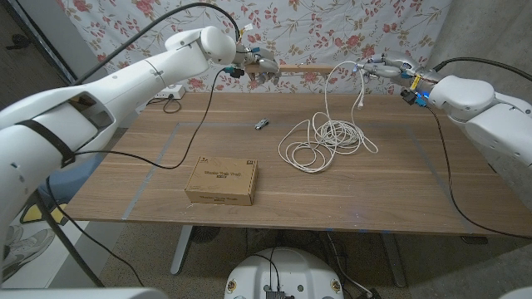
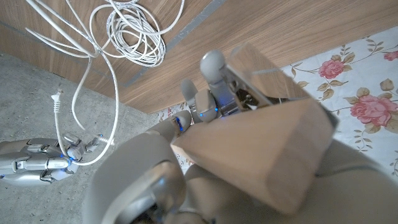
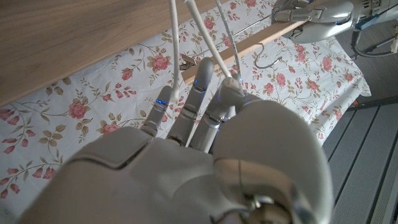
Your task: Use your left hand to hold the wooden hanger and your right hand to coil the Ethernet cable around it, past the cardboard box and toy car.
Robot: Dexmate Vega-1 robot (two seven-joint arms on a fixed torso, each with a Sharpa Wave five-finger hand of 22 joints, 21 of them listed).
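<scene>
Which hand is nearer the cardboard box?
Left, narrowly. The left hand holds the hanger above the table's far edge behind the cardboard box; the right hand is farther across.

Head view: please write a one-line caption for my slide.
Left hand holds wooden hanger while right hand lifts Ethernet cable above the table.

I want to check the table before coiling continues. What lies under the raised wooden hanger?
Under the wooden hanger, the Ethernet cable hangs down to a loose pile on the table. A small dark object, perhaps the toy car, lies nearby. Whatever the pile covers cannot be seen.
</scene>
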